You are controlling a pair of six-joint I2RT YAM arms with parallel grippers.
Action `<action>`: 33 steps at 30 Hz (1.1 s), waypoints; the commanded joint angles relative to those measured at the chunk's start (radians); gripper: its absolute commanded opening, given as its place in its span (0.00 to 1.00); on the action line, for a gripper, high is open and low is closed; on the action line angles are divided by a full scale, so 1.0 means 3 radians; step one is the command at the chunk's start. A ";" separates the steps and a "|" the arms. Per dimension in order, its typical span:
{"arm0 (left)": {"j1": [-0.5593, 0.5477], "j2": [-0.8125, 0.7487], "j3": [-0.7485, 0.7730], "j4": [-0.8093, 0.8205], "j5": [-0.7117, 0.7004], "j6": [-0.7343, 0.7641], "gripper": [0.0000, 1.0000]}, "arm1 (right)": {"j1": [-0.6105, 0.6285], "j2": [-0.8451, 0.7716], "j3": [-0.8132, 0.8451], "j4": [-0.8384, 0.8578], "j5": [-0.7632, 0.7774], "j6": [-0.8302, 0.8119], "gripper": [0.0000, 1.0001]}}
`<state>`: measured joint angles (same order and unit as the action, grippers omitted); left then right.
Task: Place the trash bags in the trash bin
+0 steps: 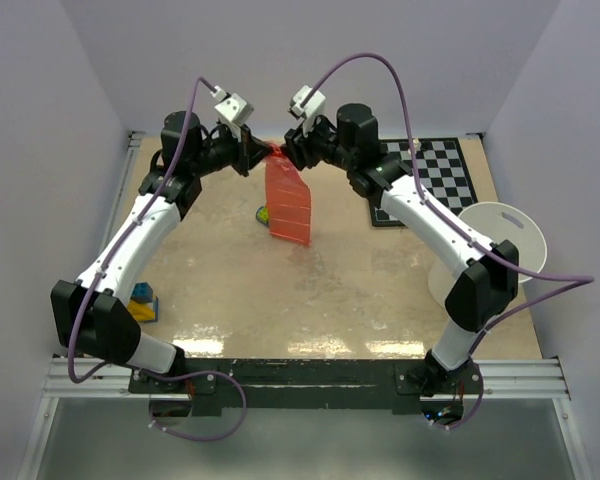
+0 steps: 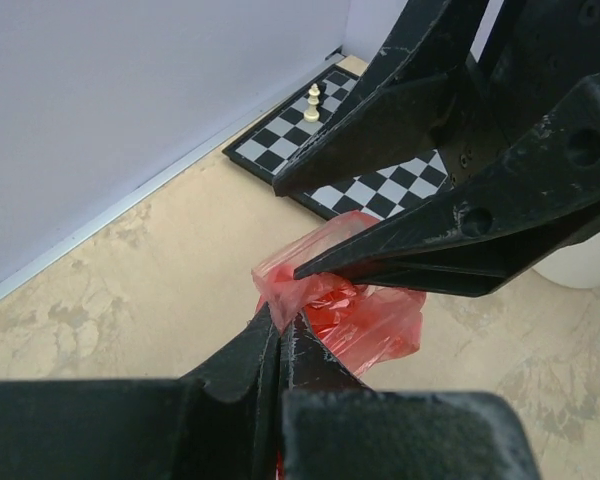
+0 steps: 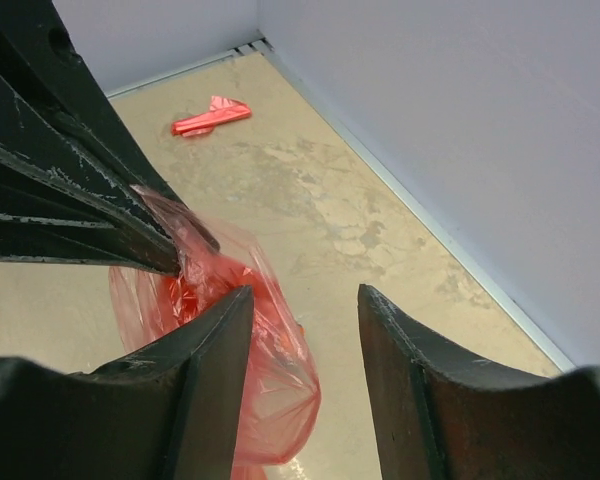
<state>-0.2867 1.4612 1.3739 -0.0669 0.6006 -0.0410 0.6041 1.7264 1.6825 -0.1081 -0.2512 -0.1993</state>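
A translucent red-pink trash bag (image 1: 288,205) hangs above the table at the back centre, its lower end near the surface. My left gripper (image 1: 264,153) is shut on the bag's crumpled top; in the left wrist view its pads (image 2: 283,322) are pinched together on the film (image 2: 375,322). My right gripper (image 1: 287,156) faces it from the right and is open (image 3: 303,292); the bag (image 3: 280,385) lies against the outside of its left finger and nothing is between the fingers. The white trash bin (image 1: 500,232) is at the right edge, partly hidden behind my right arm.
A black-and-white checkerboard (image 1: 435,175) lies at the back right with a white chess piece (image 2: 313,103) on it. A small folded piece of red film (image 3: 212,116) lies near the table's left end. Blue and yellow blocks (image 1: 143,301) sit at the left, and a small green-yellow object (image 1: 263,213) lies beside the bag.
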 commanded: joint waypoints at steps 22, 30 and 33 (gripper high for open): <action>-0.0011 -0.0248 0.0120 -0.0053 -0.0182 0.0121 0.00 | 0.0037 -0.0130 -0.0004 0.0181 -0.0186 -0.0011 0.55; -0.0021 -0.0340 0.0038 -0.0094 -0.0121 0.0305 0.00 | 0.0032 -0.0186 -0.0086 0.0248 -0.0175 0.0148 0.66; -0.0041 -0.0356 0.0012 -0.0145 -0.0090 0.0387 0.00 | 0.0032 -0.0227 -0.0122 0.0309 -0.0318 0.0179 0.69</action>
<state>-0.2905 1.3884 1.3750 -0.0994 0.5453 0.0250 0.6106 1.7058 1.6440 -0.0822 -0.3073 -0.1783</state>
